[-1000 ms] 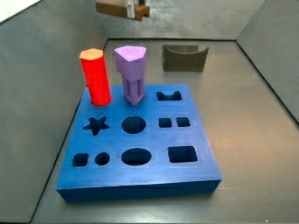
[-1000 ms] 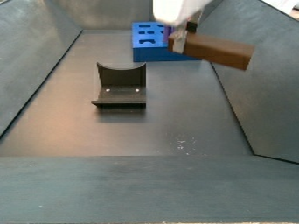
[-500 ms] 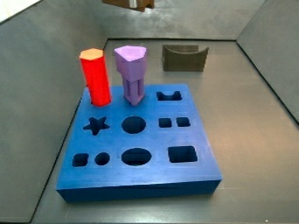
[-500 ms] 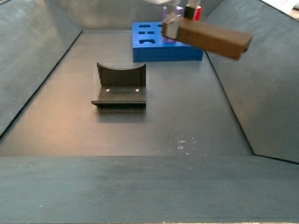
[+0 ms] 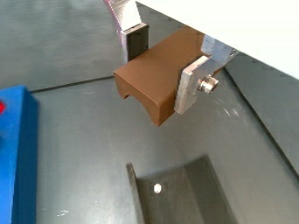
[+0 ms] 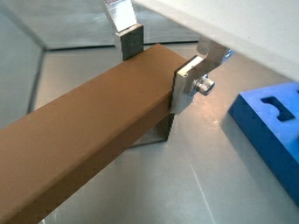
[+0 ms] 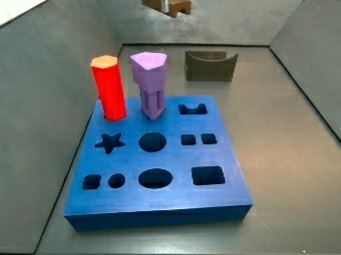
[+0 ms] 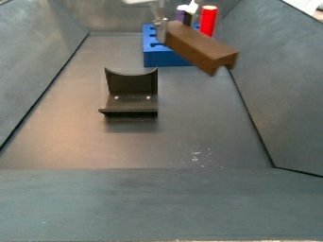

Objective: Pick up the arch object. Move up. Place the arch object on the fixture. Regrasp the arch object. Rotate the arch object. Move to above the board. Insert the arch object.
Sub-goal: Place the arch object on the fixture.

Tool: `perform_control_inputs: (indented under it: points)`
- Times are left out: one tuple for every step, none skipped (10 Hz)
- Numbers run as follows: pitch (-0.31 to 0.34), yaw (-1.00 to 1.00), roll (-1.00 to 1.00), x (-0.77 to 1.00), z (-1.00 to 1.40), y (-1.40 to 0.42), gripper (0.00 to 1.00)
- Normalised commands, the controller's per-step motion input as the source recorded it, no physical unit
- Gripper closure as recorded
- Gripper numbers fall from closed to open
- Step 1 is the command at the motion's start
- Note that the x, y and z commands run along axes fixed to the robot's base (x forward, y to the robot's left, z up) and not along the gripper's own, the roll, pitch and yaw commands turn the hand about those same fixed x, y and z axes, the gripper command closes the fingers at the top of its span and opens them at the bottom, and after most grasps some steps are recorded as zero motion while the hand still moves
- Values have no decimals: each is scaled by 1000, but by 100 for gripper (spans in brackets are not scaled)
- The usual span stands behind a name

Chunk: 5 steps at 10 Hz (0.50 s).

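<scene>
Held the arch object (image 6: 87,149) clamped between the gripper (image 5: 163,61) plates, high above the fixture (image 8: 128,93) and gripped near one end, so risked tilting or slipping in the pads and missing the board (image 7: 158,159)

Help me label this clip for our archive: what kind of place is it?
Probably a robot test cell for peg insertion: a grey walled bin holding a blue board of shaped holes and a fixture, with the claw carrying the arch object above.
</scene>
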Motion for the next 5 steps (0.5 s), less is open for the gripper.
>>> perform_control_inputs:
  points:
    - [34,-1000,118,1000,-62,-11,100]
    - [48,-1000,135,1000,-53,-8,100]
    - [59,-1000,145,1000,-49,-6,100]
    - [90,-1000,178,1000,-42,-4,100]
    - [105,-808,170,1000,-37,-6,100]
